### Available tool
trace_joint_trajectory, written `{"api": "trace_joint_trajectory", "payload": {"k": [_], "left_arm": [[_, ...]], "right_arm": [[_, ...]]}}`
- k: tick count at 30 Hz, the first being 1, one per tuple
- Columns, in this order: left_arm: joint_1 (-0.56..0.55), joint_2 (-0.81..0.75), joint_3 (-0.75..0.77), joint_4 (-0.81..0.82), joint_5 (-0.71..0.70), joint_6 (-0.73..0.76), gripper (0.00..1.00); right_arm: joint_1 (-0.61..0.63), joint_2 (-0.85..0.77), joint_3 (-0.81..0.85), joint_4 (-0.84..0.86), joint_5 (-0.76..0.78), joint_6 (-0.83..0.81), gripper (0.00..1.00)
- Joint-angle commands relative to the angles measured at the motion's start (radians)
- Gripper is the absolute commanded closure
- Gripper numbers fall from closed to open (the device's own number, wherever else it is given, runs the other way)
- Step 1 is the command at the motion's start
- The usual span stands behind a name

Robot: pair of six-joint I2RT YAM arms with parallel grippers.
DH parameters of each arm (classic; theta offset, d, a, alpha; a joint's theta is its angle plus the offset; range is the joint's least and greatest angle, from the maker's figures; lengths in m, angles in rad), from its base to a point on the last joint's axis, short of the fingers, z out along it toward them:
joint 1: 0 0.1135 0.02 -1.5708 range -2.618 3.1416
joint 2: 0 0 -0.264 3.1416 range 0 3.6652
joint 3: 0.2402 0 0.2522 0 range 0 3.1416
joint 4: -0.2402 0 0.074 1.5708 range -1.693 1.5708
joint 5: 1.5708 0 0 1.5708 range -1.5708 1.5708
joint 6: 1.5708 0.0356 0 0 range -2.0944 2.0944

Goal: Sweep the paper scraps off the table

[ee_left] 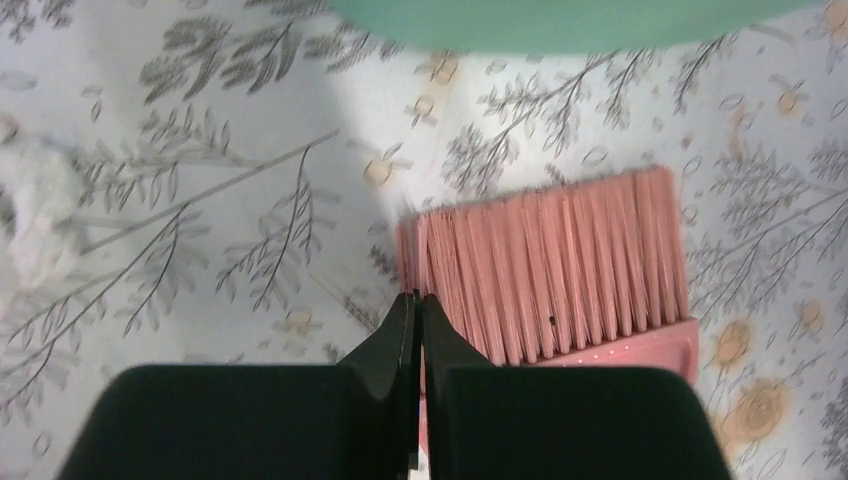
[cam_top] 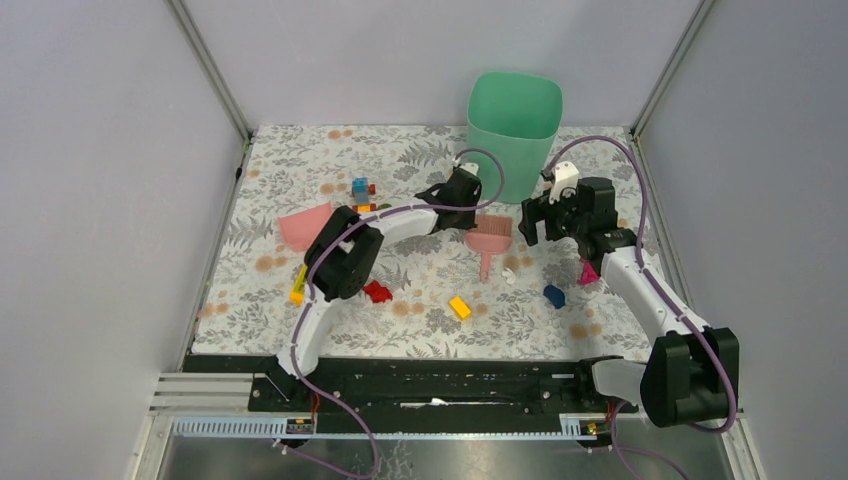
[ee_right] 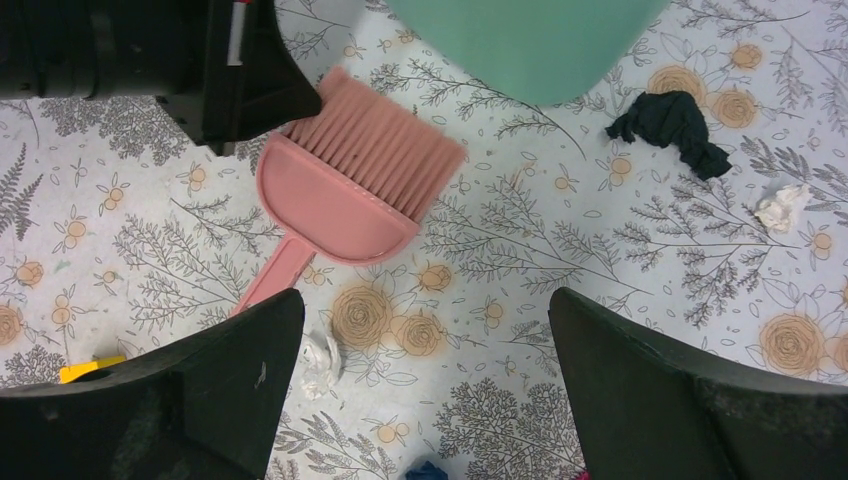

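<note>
A white paper scrap (ee_right: 320, 365) lies beside my right gripper's left finger (ee_right: 200, 390). Another scrap (ee_right: 782, 207) sits off to the right, and a third (ee_left: 35, 215) shows at the left of the left wrist view. From above, small white scraps (cam_top: 510, 270) lie by the handle of the pink brush (cam_top: 490, 240). The brush lies flat on the floral table (cam_top: 300, 160). My left gripper (ee_left: 418, 297) is shut over the left corner of the brush bristles (ee_left: 560, 275), and the edge bristles are pinched between its fingers. My right gripper (ee_right: 425, 300) hovers wide open over bare table.
A green bin (cam_top: 515, 110) stands at the back, just beyond the brush. A pink dustpan (cam_top: 305, 228) lies at the left. Coloured bricks are scattered about: yellow (cam_top: 459, 307), red (cam_top: 377, 291), blue (cam_top: 554, 294). A dark crumpled piece (ee_right: 675, 125) lies near the bin.
</note>
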Motion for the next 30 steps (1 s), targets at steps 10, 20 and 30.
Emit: {"api": "trace_joint_trajectory", "payload": {"k": [10, 20, 30], "left_arm": [[0.002, -0.326, -0.219, 0.140, 0.016, 0.025, 1.00], [0.001, -0.483, -0.357, 0.235, 0.199, 0.112, 1.00], [-0.015, -0.626, -0.407, 0.200, 0.431, 0.201, 1.00]], "right_arm": [[-0.005, 0.031, 0.013, -0.006, -0.068, -0.014, 0.00], [-0.005, -0.038, -0.040, -0.004, -0.288, -0.105, 0.01], [-0.005, -0.083, -0.060, -0.003, -0.464, -0.149, 0.00]]}}
